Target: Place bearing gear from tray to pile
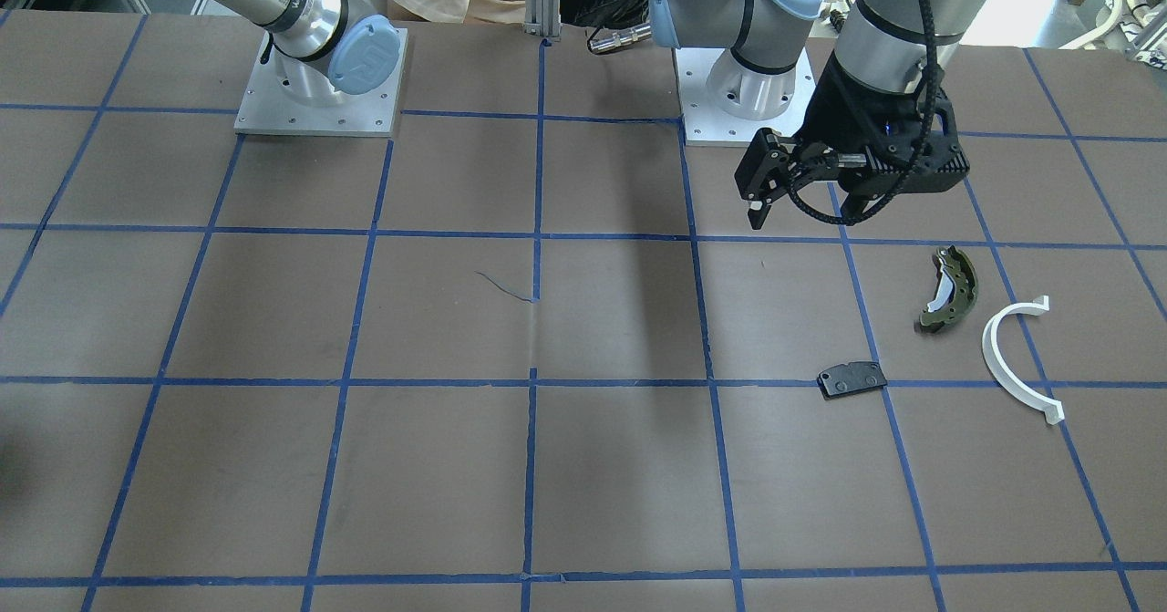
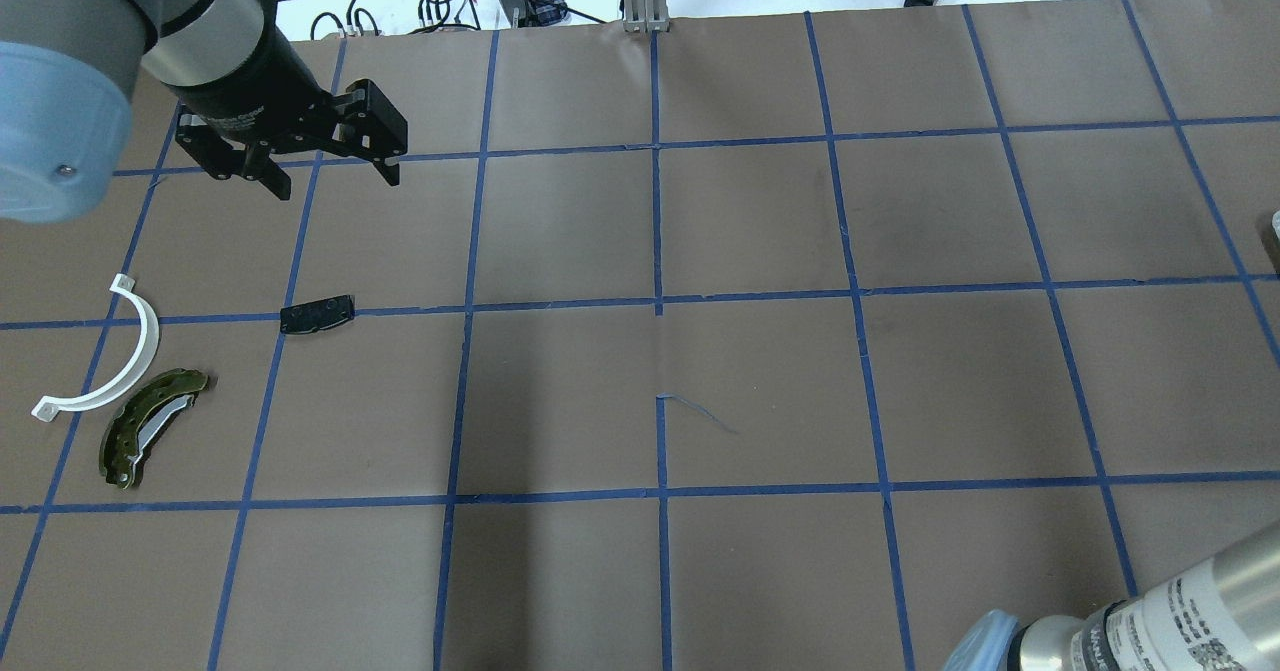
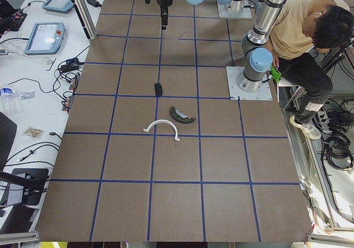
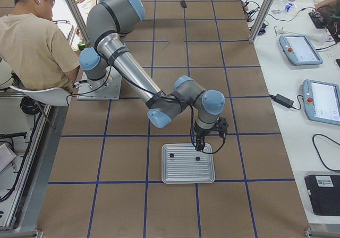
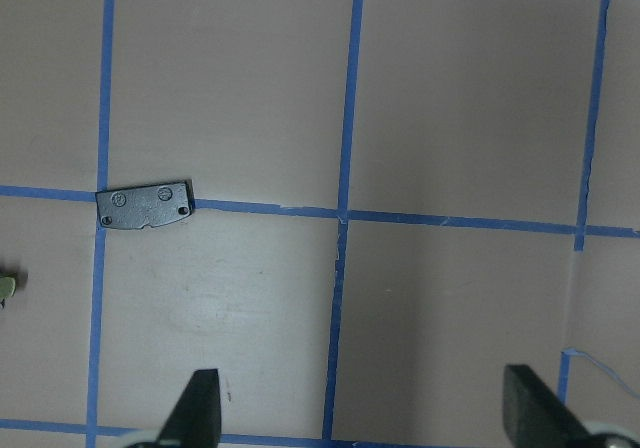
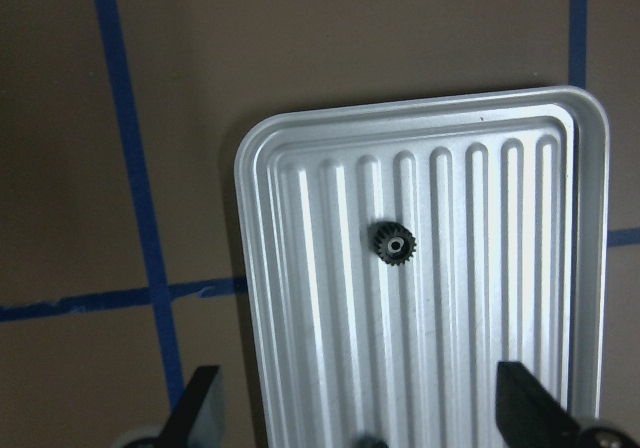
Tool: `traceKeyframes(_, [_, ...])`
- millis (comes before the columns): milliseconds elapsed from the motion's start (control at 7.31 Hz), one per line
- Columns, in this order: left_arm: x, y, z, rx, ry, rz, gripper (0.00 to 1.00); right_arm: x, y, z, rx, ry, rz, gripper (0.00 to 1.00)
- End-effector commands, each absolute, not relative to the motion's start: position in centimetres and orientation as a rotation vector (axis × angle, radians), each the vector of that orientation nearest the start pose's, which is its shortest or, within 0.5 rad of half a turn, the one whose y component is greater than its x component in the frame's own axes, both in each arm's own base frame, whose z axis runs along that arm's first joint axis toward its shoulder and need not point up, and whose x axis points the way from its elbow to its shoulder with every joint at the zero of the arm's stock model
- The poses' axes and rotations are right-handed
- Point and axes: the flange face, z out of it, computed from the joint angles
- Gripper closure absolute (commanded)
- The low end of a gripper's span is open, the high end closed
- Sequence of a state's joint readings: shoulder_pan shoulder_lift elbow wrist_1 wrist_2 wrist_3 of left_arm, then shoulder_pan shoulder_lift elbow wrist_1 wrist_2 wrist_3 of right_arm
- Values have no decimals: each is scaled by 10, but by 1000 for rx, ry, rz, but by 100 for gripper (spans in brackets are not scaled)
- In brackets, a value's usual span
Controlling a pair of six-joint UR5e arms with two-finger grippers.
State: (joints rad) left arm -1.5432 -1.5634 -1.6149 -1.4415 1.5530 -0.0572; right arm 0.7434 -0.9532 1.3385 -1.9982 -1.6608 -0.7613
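Black and toothed, the gear (image 6: 392, 244) lies untouched on the ribbed tray (image 6: 255, 168) below the right tool (image 6: 357, 370), which gapes empty, so the pick seems in hand: next, lower astride it, close, then carry it to the pile (image 2: 150, 423) near the left tool (image 2: 332, 179), likewise released.

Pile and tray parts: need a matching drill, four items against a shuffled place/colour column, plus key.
Items:
1. brake shoe
2. half-ring
3. flat pad
4. gear

Descriptions:
A. on the ribbed metal tray
B. white, an open curve
C. olive-green, beside the half-ring
D. flat, lying across a blue tape line

Pairs: 1-C, 2-B, 3-D, 4-A
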Motion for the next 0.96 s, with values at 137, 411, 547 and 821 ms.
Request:
traceKeyframes(137, [-121, -500, 485, -134, 3153, -150, 0, -452, -581, 220, 97, 3158, 36, 23])
traceKeyframes(411, [-121, -499, 487, -134, 3155, -159, 0, -462, -586, 200, 91, 3187, -3, 30])
traceKeyframes(547, [-121, -503, 483, -132, 3155, -150, 0, -463, -586, 197, 91, 3187, 0, 30])
traceKeyframes(821, [-121, -499, 486, -132, 3155, -159, 0, -465, -587, 193, 92, 3200, -2, 34])
